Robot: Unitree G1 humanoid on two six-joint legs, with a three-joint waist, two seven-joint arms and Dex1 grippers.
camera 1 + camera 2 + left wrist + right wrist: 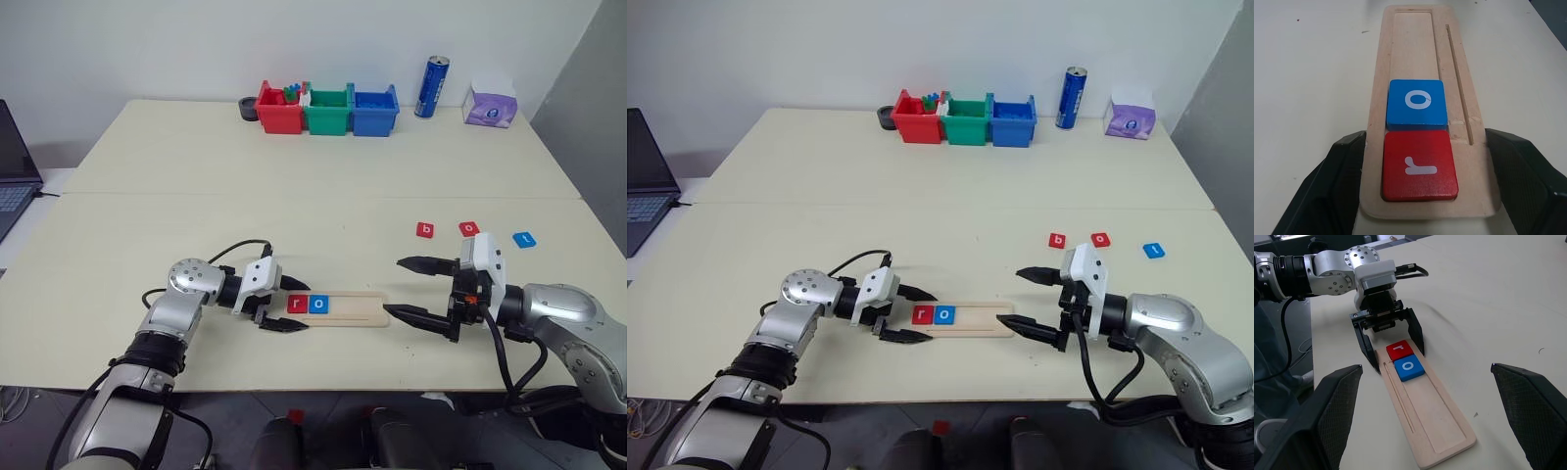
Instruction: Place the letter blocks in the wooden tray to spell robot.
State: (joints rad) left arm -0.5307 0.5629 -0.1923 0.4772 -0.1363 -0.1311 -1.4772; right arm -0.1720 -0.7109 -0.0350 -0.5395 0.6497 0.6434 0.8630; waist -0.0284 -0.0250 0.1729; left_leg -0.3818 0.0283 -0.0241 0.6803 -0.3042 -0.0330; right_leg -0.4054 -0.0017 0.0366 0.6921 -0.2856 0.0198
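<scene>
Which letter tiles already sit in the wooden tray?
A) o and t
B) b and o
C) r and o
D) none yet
C: the wooden tray holds a red r tile with a blue o tile right beside it, at the end nearest the left pincer.

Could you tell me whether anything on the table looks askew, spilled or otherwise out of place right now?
Nothing stands out. The red r tile and blue o tile sit square and flush in the pale wooden tray; three more letter tiles lie flat on the table.
</scene>
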